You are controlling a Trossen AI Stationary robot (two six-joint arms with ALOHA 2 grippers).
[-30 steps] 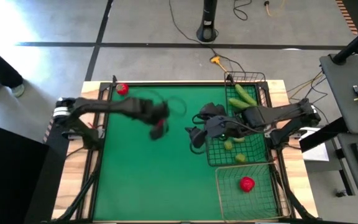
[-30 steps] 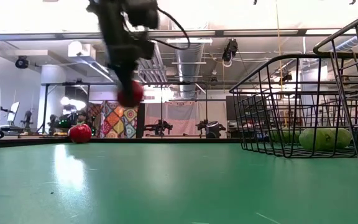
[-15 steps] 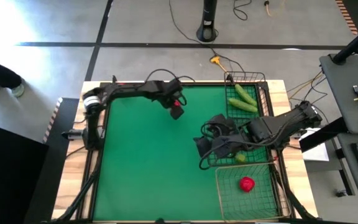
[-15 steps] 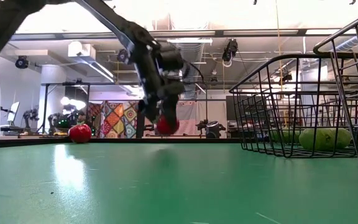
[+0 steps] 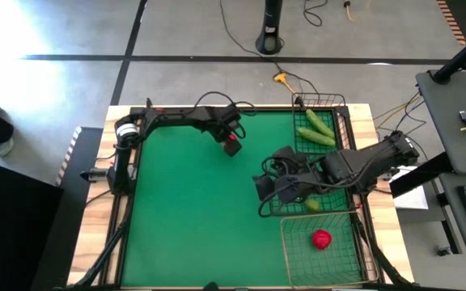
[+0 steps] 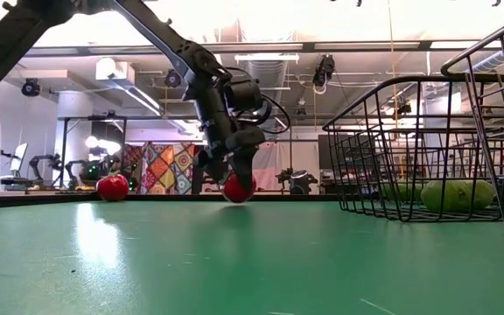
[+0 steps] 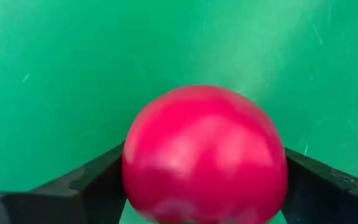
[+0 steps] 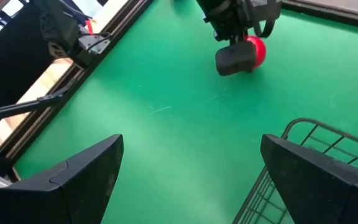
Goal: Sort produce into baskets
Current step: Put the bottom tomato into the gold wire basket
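Over the far middle of the green table (image 5: pixel 192 218), left gripper (image 5: pixel 231 144) down low, fingers either side of a round red fruit (image 5: pixel 233 146), letting go of it. From table height, same fruit (image 6: pixel 238 188) right at the mat, touching or a hair above, cannot tell which. Left wrist camera filled with that red ball (image 7: pixel 205 155), a dark finger (image 7: pixel 98 180) at each flank. Seen too from the right wrist, red fruit (image 8: pixel 255 51) tucked behind the left arm's dark finger. Over on the right side, right gripper (image 5: pixel 272 188) hovering at the near-left edge of the larger dark wire basket (image 5: pixel 340 198), jaws spread wide, nothing between them. Under and beside that arm, small yellow-green fruits in the dark basket, one showing clearly (image 5: pixel 314 205); from low down, three green rounds behind the mesh (image 6: pixel 444 194). Up in the narrow basket (image 5: pixel 324 102) at the far right corner, two long green cucumbers (image 5: pixel 317 128) lying side by side. Down in the paler wire basket (image 5: pixel 291 252) at the near right, one red fruit (image 5: pixel 321 238) with a green top. Far left along the table's back edge in the low view, another red fruit (image 6: pixel 112 186) sitting alone on the mat.
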